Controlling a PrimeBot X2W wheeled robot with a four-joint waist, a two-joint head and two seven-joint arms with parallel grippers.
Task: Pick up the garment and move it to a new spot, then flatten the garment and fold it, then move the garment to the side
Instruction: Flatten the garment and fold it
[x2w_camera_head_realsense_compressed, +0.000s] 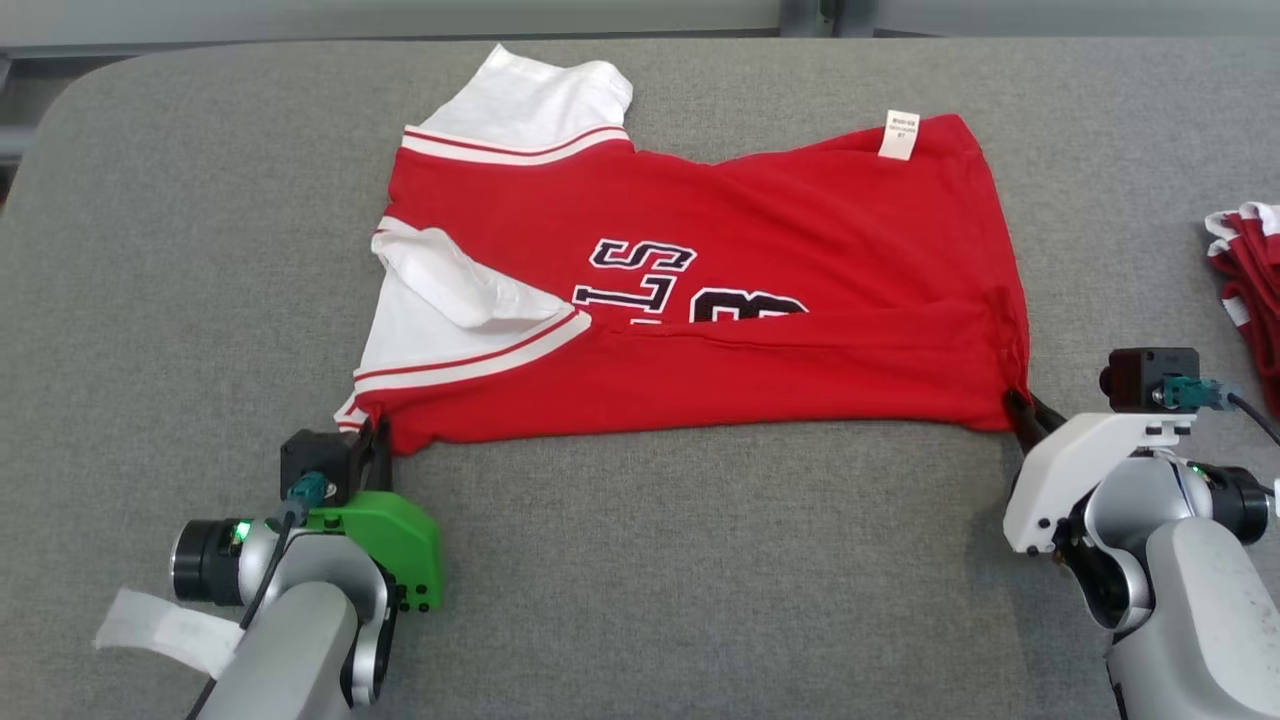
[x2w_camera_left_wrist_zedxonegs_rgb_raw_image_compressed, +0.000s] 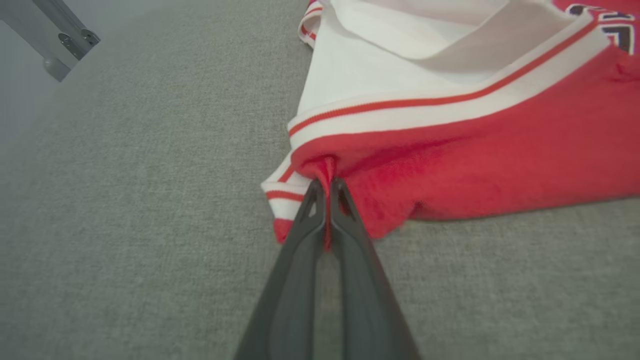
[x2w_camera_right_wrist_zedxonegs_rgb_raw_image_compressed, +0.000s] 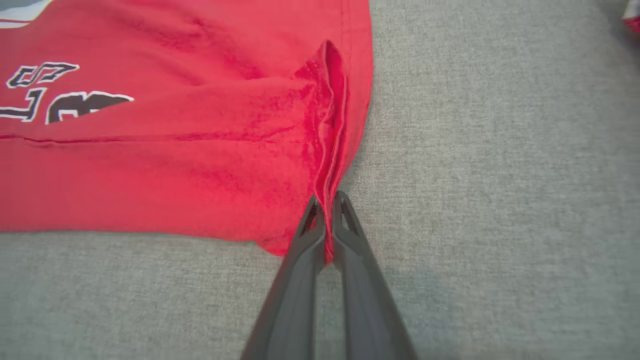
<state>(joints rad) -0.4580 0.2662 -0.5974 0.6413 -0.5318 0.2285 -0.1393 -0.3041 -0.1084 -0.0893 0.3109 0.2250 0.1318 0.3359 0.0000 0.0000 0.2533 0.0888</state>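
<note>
The garment (x2w_camera_head_realsense_compressed: 760, 270) is a red jersey with white sleeves, red-and-white trim and dark lettering. It lies spread on the grey table (x2w_camera_head_realsense_compressed: 650, 560), its near long edge folded over. My left gripper (x2w_camera_head_realsense_compressed: 376, 438) is shut on the garment's near left corner (x2w_camera_left_wrist_zedxonegs_rgb_raw_image_compressed: 325, 172), beside the striped trim. At the near right corner (x2w_camera_right_wrist_zedxonegs_rgb_raw_image_compressed: 327, 200) my right gripper (x2w_camera_head_realsense_compressed: 1022, 412) is shut on a pinched ridge of red cloth. A white label (x2w_camera_head_realsense_compressed: 899, 134) shows at the far right edge.
A second red-and-white cloth bundle (x2w_camera_head_realsense_compressed: 1248, 285) lies at the table's right edge. A metal frame piece (x2w_camera_left_wrist_zedxonegs_rgb_raw_image_compressed: 60, 40) shows beyond the table's edge in the left wrist view. Bare grey table surface stretches in front of the garment and to its left.
</note>
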